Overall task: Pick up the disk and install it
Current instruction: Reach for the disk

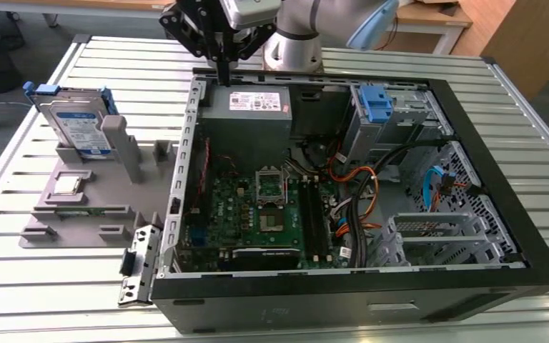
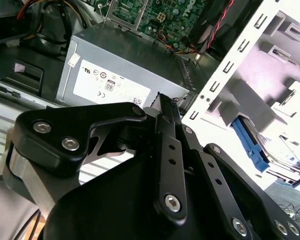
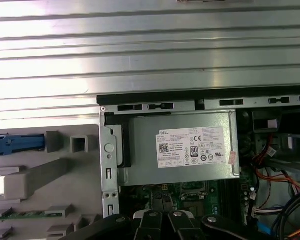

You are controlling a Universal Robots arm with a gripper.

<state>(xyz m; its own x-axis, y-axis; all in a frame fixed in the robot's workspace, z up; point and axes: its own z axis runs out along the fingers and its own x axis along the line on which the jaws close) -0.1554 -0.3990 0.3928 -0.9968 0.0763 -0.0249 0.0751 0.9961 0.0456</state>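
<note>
Disk point(image 1: 76, 127) is upright on its edge, label facing the camera and blue frame round it, slotted into the far end of the grey holder point(image 1: 83, 207) on the exterior view's left. It's well apart from the gripper and nothing is touching it. The holder lies flat on the table point(image 1: 26, 300), just beside the open case point(image 1: 503, 236), and there's a small board sitting in one of its nearer slots. Over to the gripper point(image 1: 225, 76): it hangs above the far edge of the case, right over the power supply point(image 1: 246, 106), with its fingers pressed together and nothing between them. In both wrist views you get the same story, the black fingers closed up tight point(image 2: 160, 100) point(image 3: 162, 219) with the grey box and its white label below point(image 2: 115, 75) point(image 3: 190, 150). Inside the case, the green board point(image 1: 255, 207) lies flat on the bottom, and cables run off toward the exterior view's right. A blue bracket point(image 1: 374, 103) stands in the far bay. The table is ribbed bare metal, bright and catching the light, and its slats run across the whole top. Beyond it there's wooden furniture point(image 1: 437, 18) along the far side of the room, and grey floor point(image 1: 26, 43) past the far left corner.
</note>
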